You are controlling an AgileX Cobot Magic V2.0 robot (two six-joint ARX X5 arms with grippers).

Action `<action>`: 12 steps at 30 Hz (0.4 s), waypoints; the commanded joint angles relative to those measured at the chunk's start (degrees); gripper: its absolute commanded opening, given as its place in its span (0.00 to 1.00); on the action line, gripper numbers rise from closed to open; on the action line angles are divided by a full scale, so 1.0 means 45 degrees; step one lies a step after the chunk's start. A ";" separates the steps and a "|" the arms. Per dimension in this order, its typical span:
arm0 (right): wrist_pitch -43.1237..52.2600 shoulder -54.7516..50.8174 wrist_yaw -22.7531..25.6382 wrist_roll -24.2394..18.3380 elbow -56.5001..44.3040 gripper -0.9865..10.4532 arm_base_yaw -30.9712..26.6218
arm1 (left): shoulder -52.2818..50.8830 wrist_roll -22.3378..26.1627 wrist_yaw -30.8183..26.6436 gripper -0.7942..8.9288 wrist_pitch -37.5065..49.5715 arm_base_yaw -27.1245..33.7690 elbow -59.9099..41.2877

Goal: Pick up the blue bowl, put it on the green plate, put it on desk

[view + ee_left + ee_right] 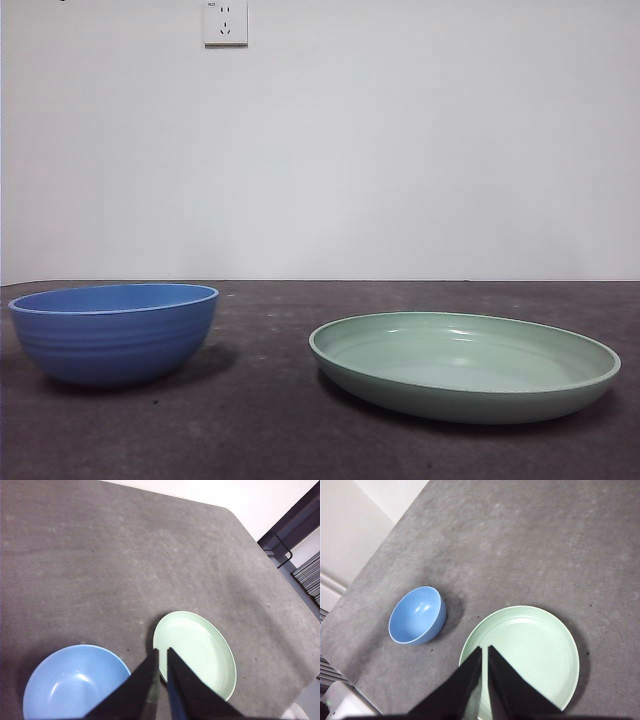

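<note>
The blue bowl [115, 331] stands upright and empty on the desk [270, 420] at the left. The green plate [465, 364] lies flat and empty on the desk to its right, a gap between them. My left gripper [162, 652] hangs high above the desk, between the bowl [75, 682] and the plate [197, 650], jaws shut and empty. My right gripper [484, 650] hangs high over the near part of the plate [530, 655], jaws shut and empty, with the bowl [416, 615] off to one side. Neither gripper shows in the front view.
A white wall with a socket [225, 22] stands behind the desk. The desk's edge and a dark shelf frame [295, 525] show in the left wrist view. The desk's edge and a white wall [355, 525] show in the right wrist view.
</note>
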 commanded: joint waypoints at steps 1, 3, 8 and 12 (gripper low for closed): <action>0.0092 0.0019 0.0029 -0.0194 0.0209 0.10 0.0015 | 0.0073 0.0287 0.0097 0.24 0.0126 -0.0044 0.0253; 0.0087 0.0019 0.0039 -0.0189 0.0209 0.11 0.0015 | 0.0073 0.0287 0.0092 0.35 0.0146 -0.0044 0.0253; 0.0097 0.0019 0.0053 -0.0180 0.0209 0.46 0.0015 | 0.0073 0.0301 -0.0019 0.63 0.0151 -0.0044 0.0253; 0.0097 0.0019 0.0053 -0.0185 0.0209 0.61 0.0015 | 0.0073 0.0311 -0.0384 0.72 0.0155 -0.0044 0.0253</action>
